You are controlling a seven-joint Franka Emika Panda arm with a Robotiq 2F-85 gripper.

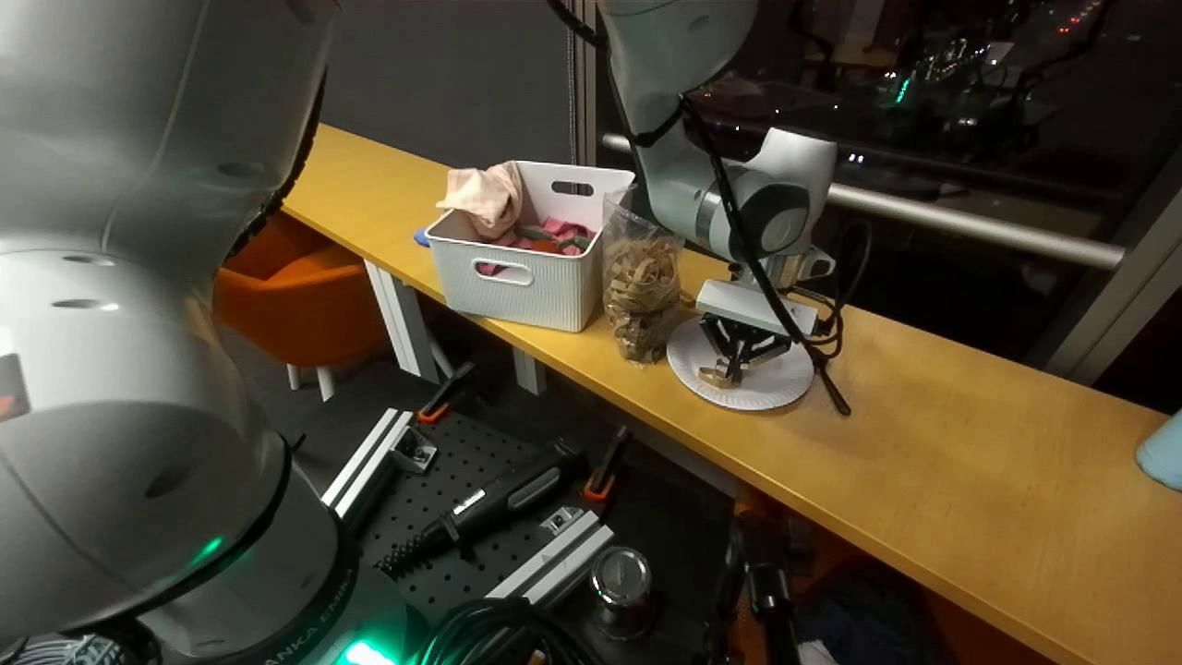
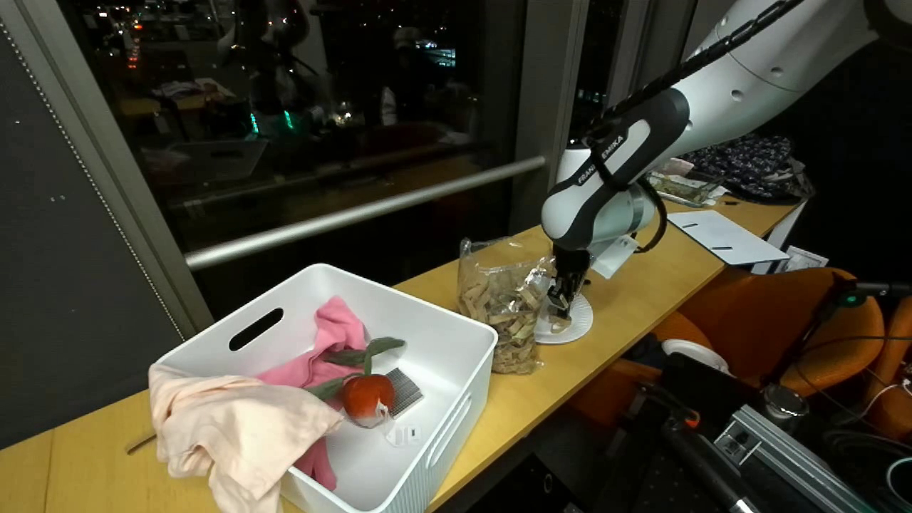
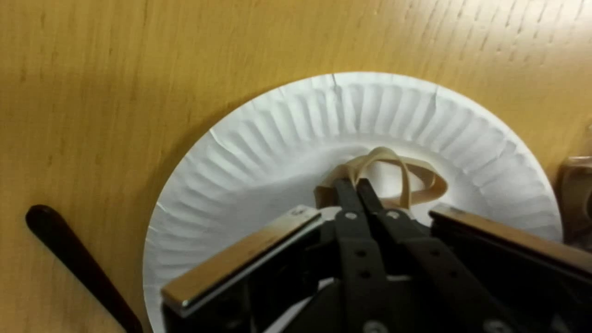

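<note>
Pincer [image 3: 354,184] seen narrow, its two black fingers [image 3: 348,199] nearly together and pointed downward; a strand of the tan band [image 3: 406,185] is nipped between the tips. The band is flat, ribbon-like and looped: in the wrist view, one arch is raised to the right of the tips, and a shorter portion is shown on their left. It is located inside the rim of the white paper plate [image 3: 240,152]; whether its lower loops are touching the plate cannot be told surely.

The plate, fluted at the edge, is laid flat on the yellow wooden counter [image 3: 92,115]. Just beside it a dark slender rod [image 3: 83,268] with a rounded end is noted; it is hung down from the arm.

In both exterior views a clear bag [image 2: 502,313], filled with similar tan pieces, is stood upright between the plate and a white basket [image 1: 531,300]. In the basket a pink cloth [image 2: 338,324] and a red round item [image 2: 368,395] with green leaf-like parts are contained; a peach cloth [image 2: 242,420] is draped over its rim. Beside the counter an orange chair [image 1: 305,305] is seen in an exterior view
</note>
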